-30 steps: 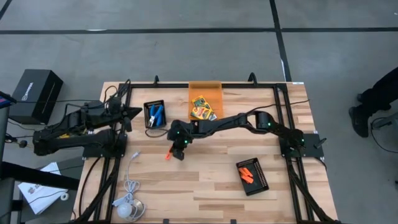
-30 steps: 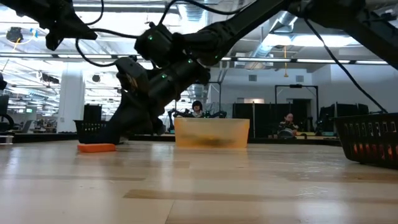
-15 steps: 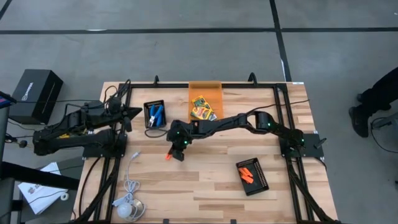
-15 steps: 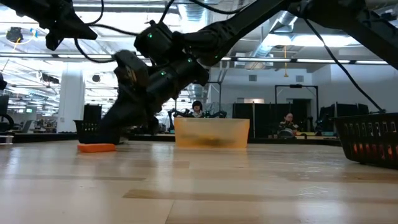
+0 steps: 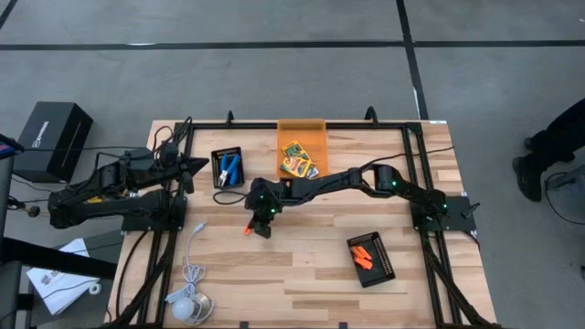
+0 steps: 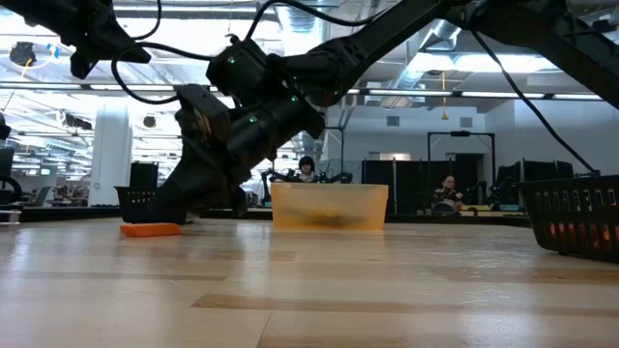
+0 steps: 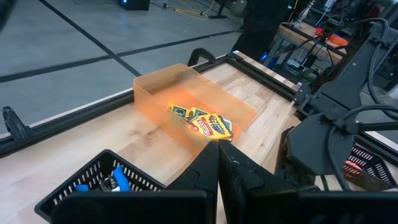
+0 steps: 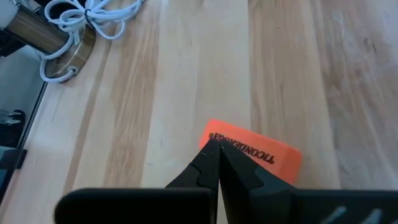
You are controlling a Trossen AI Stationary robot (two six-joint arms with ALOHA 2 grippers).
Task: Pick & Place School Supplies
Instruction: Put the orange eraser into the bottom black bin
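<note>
A short flat orange piece with printed black lettering (image 8: 255, 154) lies on the pale wooden surface (image 5: 302, 274), left of centre. The right gripper (image 8: 216, 148) is lowered just above its near edge, fingers pressed together, nothing held. Yellow-and-green crayon boxes (image 5: 297, 159) sit in the orange translucent bin (image 5: 303, 128). The left gripper (image 7: 217, 152) is closed, parked by the surface's left edge.

Orange eraser (image 8: 252, 151) with dark lettering; yellow-and-green crayon boxes (image 5: 296, 158) in an orange bin (image 5: 303, 129); pale striped wood table (image 5: 302, 274).
</note>
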